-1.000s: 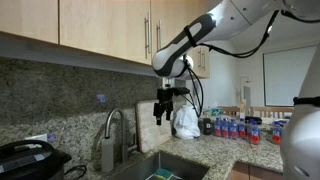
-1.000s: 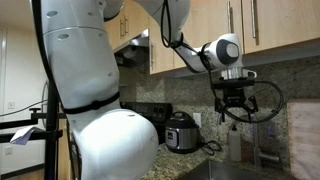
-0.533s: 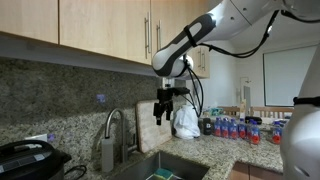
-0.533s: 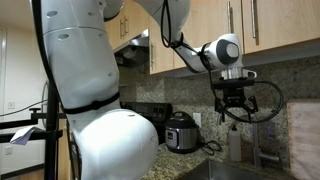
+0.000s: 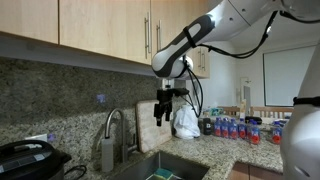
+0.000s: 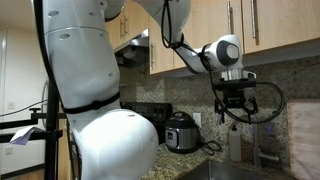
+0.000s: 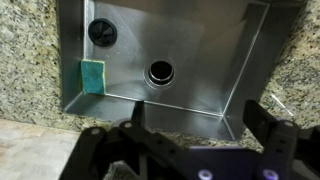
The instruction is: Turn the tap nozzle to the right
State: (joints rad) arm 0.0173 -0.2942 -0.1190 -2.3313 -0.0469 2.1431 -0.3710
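Exterior and wrist views, kitchen sink station. I see the gripper [image 5: 167, 104] hanging in the air under the wooden wall cabinets [image 5: 100, 25], above the steel sink [image 5: 165, 165], pointing down. In the wrist view its 2 fingers [image 7: 135, 118] stand wide apart with nothing between them, and only the sink's wall and granite rim show in the gap.

The tap nozzle [image 5: 108, 125] rises at the back edge of the sink, against the speckled granite backsplash [image 5: 50, 95]. In an exterior view it stands lower than the gripper and toward the picture's left, well apart from it, with no contact. Its arched spout curves over and down toward the basin. I cannot make it out in the wrist view.

Inside the basin, the wrist view shows a round drain [image 7: 159, 72] near the middle, a dark round fitting [image 7: 102, 32] in 1 corner, and a teal sponge [image 7: 92, 75] lying against a side wall. Granite counter [image 7: 30, 60] borders the basin.

On the counter, a white bag [image 5: 185, 123] sits beside the sink, with a row of small bottles [image 5: 235, 128] beyond it. A black cooker [image 6: 181, 132] stands on the counter in an exterior view.
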